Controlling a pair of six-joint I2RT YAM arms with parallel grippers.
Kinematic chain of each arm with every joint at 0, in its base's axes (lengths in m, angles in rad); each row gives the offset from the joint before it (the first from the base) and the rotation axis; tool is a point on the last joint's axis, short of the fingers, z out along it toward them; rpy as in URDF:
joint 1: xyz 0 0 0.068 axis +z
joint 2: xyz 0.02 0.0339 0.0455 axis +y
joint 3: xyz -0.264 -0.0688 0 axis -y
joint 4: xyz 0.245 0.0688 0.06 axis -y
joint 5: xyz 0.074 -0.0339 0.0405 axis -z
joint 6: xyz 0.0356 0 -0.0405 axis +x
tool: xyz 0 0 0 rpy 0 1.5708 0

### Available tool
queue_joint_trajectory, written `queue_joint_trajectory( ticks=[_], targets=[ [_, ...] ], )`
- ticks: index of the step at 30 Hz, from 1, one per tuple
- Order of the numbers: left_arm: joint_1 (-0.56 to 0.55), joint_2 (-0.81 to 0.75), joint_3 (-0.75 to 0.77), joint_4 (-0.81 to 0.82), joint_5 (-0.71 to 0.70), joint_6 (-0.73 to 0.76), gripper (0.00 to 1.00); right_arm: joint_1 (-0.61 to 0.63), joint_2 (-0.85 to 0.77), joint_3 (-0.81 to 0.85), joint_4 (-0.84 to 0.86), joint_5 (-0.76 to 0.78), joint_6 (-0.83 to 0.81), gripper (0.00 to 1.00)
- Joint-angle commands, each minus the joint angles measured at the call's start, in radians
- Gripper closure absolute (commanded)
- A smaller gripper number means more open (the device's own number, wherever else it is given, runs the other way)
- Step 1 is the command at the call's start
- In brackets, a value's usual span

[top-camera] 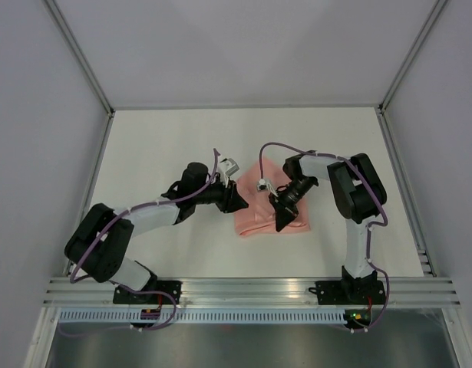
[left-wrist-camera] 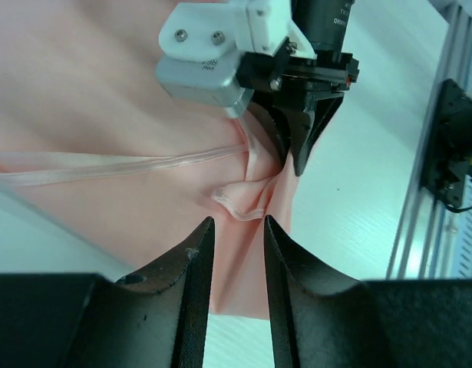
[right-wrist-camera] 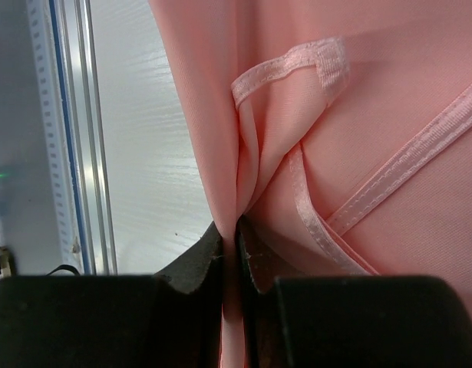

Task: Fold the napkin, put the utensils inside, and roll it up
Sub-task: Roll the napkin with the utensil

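The salmon-pink napkin (top-camera: 255, 222) lies bunched on the white table between both arms. My right gripper (top-camera: 282, 226) is shut on a raised fold of it; in the right wrist view the cloth (right-wrist-camera: 389, 115) runs pinched between the fingertips (right-wrist-camera: 237, 230), with hemmed edges crossing just above. In the left wrist view the right gripper (left-wrist-camera: 297, 165) comes down onto a puckered spot of the napkin (left-wrist-camera: 105, 100). My left gripper (left-wrist-camera: 237, 230) hovers at the napkin's left edge (top-camera: 243, 203), jaws open with a narrow gap and cloth showing below them. The utensils are out of view.
An aluminium rail (top-camera: 251, 290) runs along the near table edge, also visible as the rail (right-wrist-camera: 74, 138) left of the right fingers. The right arm's black base (left-wrist-camera: 454, 146) stands by it. Enclosure walls and posts (top-camera: 90, 77) border the table.
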Motion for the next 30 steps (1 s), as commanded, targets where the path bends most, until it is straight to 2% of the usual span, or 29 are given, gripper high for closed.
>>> queue_joint_trajectory(
  ticks=[1, 3, 7, 12, 15, 19, 30],
  targets=[
    [-0.052, -0.133, -0.107, 0.237, -0.226, 0.06, 0.63, -0.015, 0.073, 0.021, -0.012, 0.055, -0.092, 0.83],
    [-0.095, -0.212, -0.167, 0.257, -0.363, 0.135, 0.62, -0.021, 0.082, 0.028, -0.014, 0.053, -0.089, 0.83],
    [-0.271, -0.254, -0.178, 0.21, -0.556, 0.305, 0.6, -0.029, 0.107, 0.041, -0.028, 0.053, -0.094, 0.83],
    [-0.482, -0.12, -0.106, 0.156, -0.83, 0.528, 0.6, -0.033, 0.125, 0.047, -0.032, 0.052, -0.089, 0.83],
    [-0.564, -0.043, -0.066, 0.188, -0.909, 0.609, 0.57, -0.035, 0.128, 0.047, -0.031, 0.053, -0.083, 0.83],
    [-0.635, 0.071, -0.019, 0.217, -0.926, 0.689, 0.53, -0.038, 0.135, 0.047, -0.031, 0.061, -0.078, 0.83],
    [-0.669, 0.223, 0.027, 0.224, -0.858, 0.749, 0.47, -0.044, 0.151, 0.061, -0.035, 0.068, -0.069, 0.83]
  ],
)
